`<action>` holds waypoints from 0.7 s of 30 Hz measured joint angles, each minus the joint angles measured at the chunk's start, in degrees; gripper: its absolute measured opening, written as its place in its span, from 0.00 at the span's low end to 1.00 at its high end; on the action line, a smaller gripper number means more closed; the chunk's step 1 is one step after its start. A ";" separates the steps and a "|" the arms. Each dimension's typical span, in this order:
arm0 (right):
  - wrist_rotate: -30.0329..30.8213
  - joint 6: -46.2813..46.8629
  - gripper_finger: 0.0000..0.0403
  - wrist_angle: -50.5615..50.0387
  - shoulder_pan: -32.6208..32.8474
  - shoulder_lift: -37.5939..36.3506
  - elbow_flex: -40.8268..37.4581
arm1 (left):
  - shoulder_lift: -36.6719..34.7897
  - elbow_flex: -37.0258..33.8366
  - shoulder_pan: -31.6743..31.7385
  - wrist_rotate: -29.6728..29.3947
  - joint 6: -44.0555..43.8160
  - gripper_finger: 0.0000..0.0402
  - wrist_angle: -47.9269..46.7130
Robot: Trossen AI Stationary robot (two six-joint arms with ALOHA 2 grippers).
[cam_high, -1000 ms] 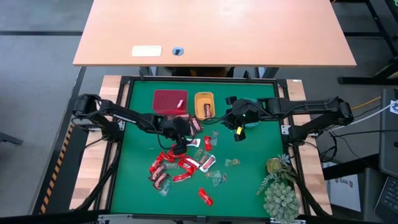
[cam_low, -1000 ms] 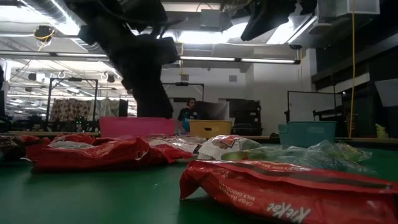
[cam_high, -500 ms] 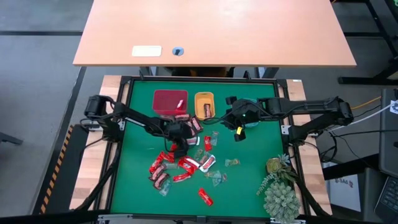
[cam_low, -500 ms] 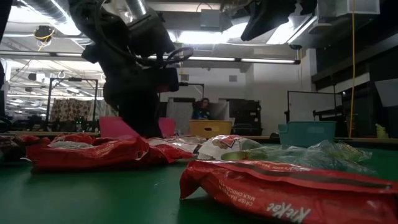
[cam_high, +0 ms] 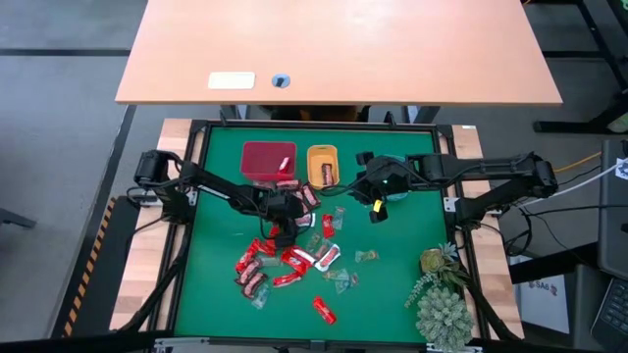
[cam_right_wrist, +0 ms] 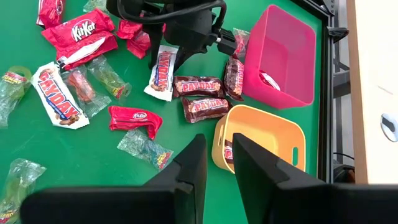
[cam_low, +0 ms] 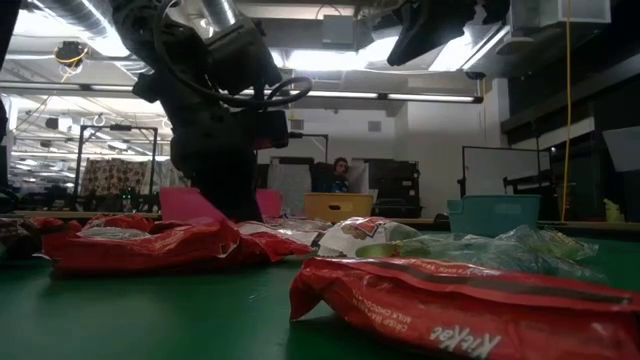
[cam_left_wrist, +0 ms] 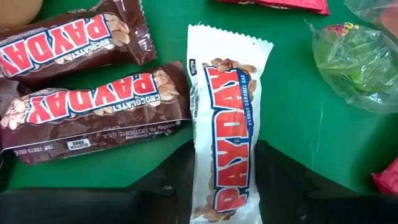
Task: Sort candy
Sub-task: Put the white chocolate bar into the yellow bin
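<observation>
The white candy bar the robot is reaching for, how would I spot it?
Find the pink plastic tray on the green table. A little way from it lies the white PayDay bar, between the open fingers of the left gripper. Its neighbours, two chocolatey PayDay bars, have brown wrappers.

Wrapped candy [cam_high: 287, 257] scattered on green mat [cam_high: 392, 294]

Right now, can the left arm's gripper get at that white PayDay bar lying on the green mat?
Probably yes: the left gripper already straddles the white PayDay bar, one open finger on each side, nothing lying over it.
</observation>
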 joint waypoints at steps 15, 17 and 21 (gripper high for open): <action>0.00 -0.01 0.19 -0.02 0.00 0.00 0.00 | 0.28 2.11 -0.10 5.56 -6.05 0.29 3.43; 0.00 0.00 0.19 -0.04 0.00 0.00 0.00 | 0.28 3.68 -0.10 6.92 -6.05 0.29 3.48; -0.02 -0.02 0.19 -0.04 0.00 0.02 0.00 | 0.28 7.66 -0.03 7.72 -6.00 0.29 3.56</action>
